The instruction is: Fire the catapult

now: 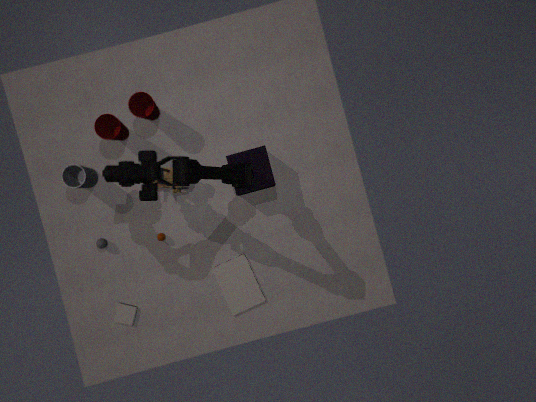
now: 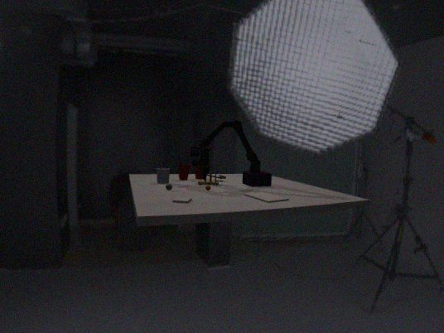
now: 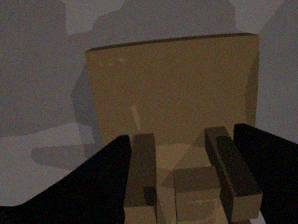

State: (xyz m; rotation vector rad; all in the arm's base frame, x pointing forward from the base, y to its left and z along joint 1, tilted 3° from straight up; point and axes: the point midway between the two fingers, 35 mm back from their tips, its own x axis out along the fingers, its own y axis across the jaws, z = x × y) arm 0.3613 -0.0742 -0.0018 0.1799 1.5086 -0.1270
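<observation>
The pale counter (image 1: 300,100) (image 2: 232,205) is the largest thing here, and the catapult (image 1: 169,173) (image 2: 208,182) (image 3: 175,90) on it serves as the landmark. The dark arm (image 1: 210,172) (image 2: 244,141) reaches over from its base, to one side of the catapult. A flat pale slab (image 1: 240,285) (image 2: 269,198) lies on the same side as the orange ball, farther from the catapult. Two red cups (image 1: 107,126) (image 1: 142,104) (image 2: 184,171) (image 2: 199,171) stand across the catapult from the orange ball. The white mug (image 1: 75,177) (image 2: 163,176) stands beyond the catapult's end away from the base, roughly in line with it. A small pale block (image 1: 126,314) (image 2: 182,200) lies well apart from it, past the grey ball (image 1: 102,243) (image 2: 169,186). The smallest, the orange ball (image 1: 161,237) (image 2: 208,187), rests on the counter beside the catapult, not loaded.

The jaws are closed on the catapult's two wooden uprights, part-way apart.

Aiming seems to be the step in hand. Opening the jaws unevenly could drag an upright and spoil the heading; lifting before both fingers clear could tip the frame. Later, a ball seated off-centre could fly wide, and too weak or strong a pull could miss the mug.
</observation>
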